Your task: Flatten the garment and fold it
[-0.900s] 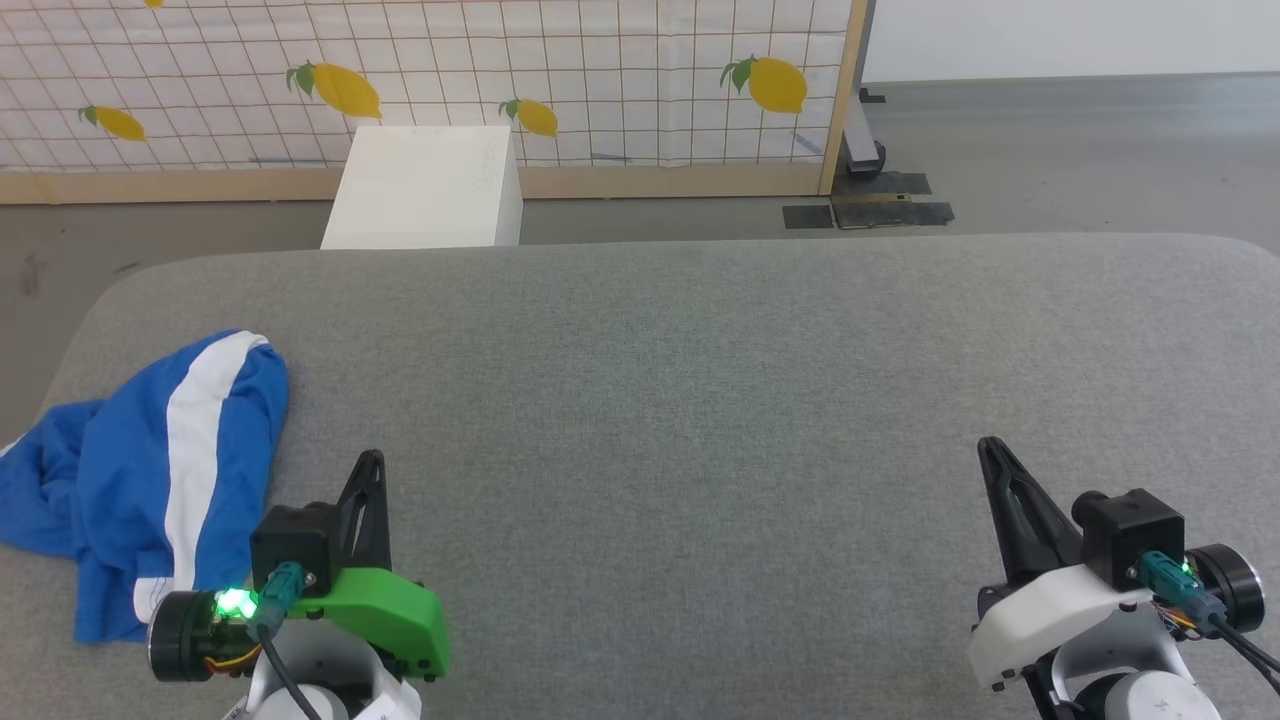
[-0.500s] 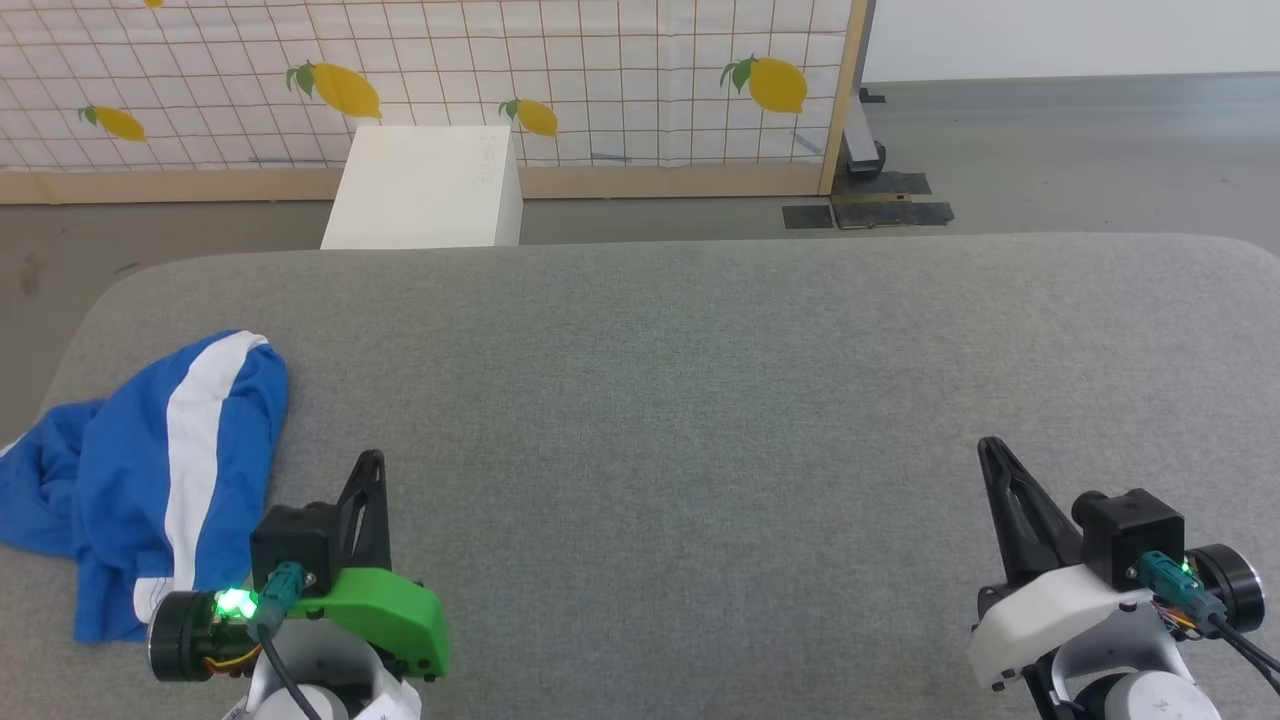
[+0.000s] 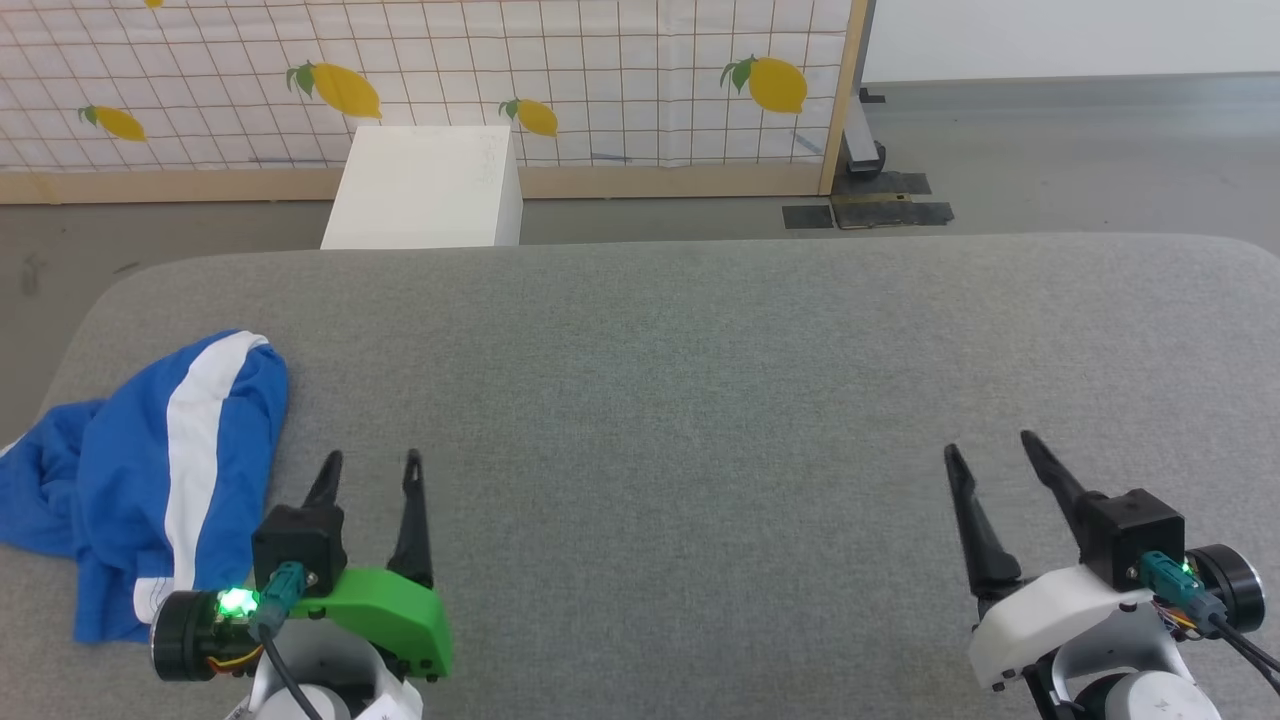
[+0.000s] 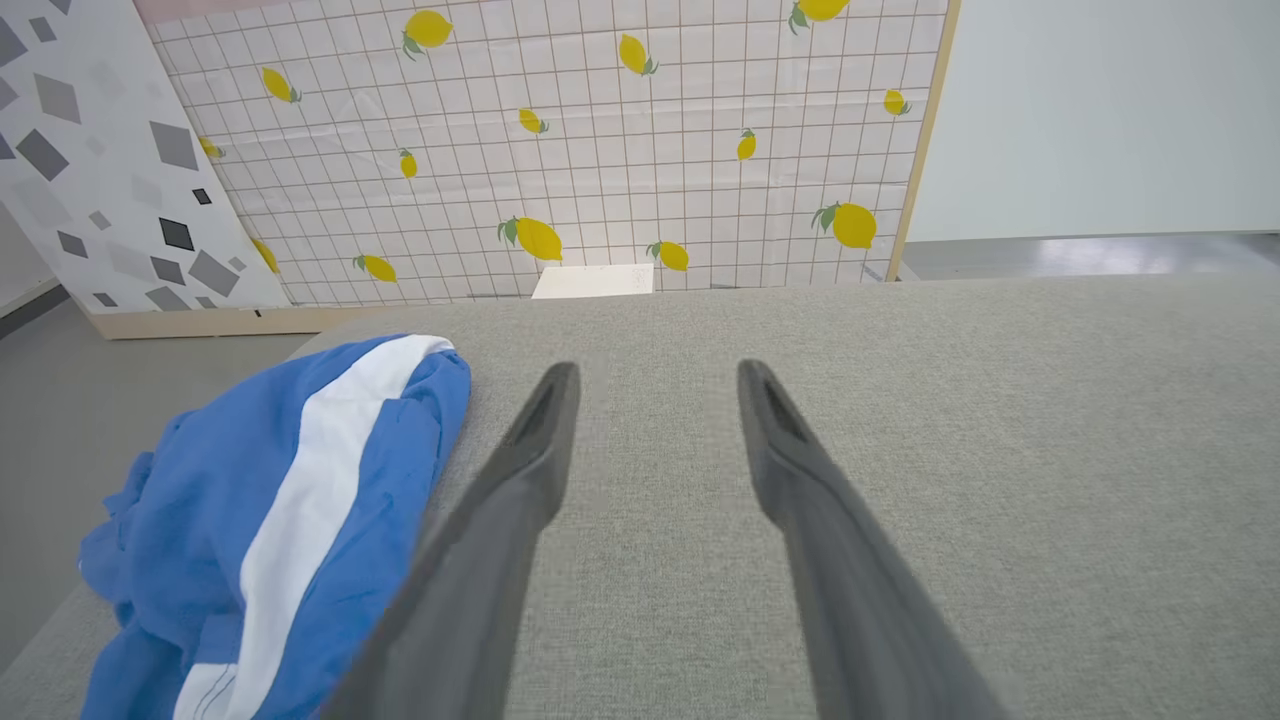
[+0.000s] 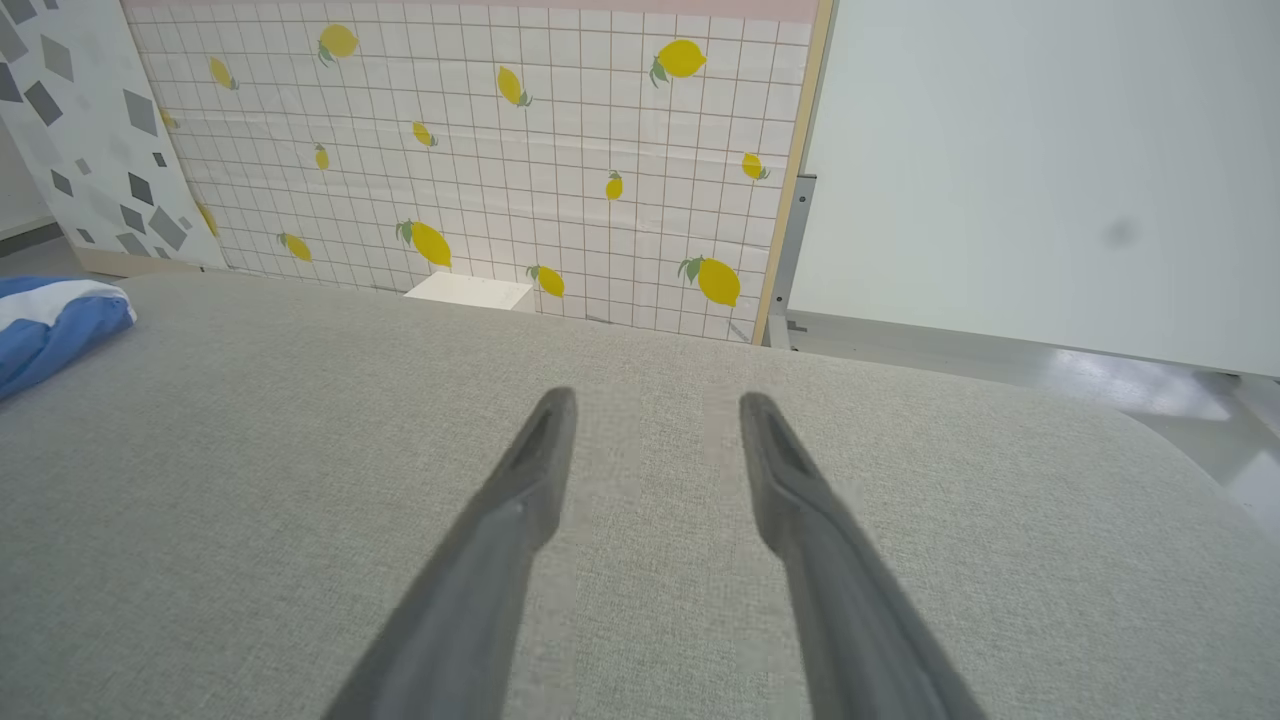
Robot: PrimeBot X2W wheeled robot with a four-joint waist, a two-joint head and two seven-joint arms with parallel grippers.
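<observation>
Two spread, empty tools: left tool (image 3: 372, 458), right tool (image 3: 988, 444); crumpled garment (image 3: 120, 470) lies lengthwise near-to-far, stripe likewise.

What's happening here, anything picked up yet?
Nothing is held yet. The shorts lie crumpled at the left end of the grey pad, not flattened or folded. The left hand is just to their right, open and empty. The right hand is also open and empty, far off near the pad's right side.
</observation>
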